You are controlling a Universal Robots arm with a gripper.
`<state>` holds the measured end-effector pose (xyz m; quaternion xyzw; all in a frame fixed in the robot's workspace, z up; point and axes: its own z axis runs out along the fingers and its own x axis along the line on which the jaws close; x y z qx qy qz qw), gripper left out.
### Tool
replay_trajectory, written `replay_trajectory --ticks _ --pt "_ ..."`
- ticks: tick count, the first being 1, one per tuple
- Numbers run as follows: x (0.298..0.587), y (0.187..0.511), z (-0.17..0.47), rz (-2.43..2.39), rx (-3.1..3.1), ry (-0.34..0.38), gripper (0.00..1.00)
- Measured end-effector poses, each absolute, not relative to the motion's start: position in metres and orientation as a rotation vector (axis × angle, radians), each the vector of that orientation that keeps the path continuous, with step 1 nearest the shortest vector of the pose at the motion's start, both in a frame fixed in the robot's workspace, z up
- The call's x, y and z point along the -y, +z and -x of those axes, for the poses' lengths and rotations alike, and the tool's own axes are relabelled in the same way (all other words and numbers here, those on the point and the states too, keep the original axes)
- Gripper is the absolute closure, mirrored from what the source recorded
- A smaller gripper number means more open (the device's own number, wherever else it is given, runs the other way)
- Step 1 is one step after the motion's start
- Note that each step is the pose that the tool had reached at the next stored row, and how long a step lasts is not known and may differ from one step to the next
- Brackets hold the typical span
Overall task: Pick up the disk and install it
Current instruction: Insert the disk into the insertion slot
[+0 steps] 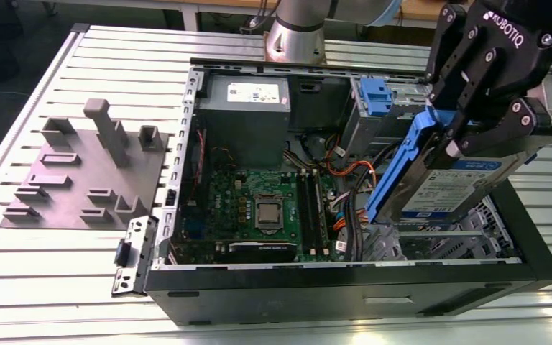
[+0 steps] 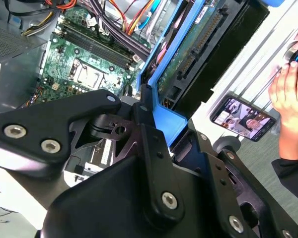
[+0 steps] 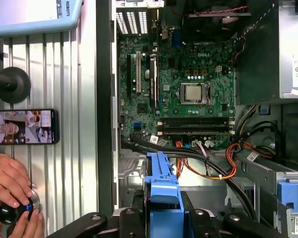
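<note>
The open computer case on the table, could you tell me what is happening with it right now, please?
The arm's end effector is shut on the disk, a silver hard drive in blue carrier rails, and holds it tilted over the open computer case, above the drive cage area on the exterior view's right. The disk is not yet seated. The motherboard lies exposed inside. Beside the case, a person's hand rests on a small knob next to a phone.
</note>
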<state>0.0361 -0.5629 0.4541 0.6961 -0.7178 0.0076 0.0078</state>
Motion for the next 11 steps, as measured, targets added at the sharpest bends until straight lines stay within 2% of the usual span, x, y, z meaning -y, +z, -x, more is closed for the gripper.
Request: replay_trajectory --ticks 11 --pt "0.5629 0.4536 -0.0414 -2.176 2.244 0.023 0.64"
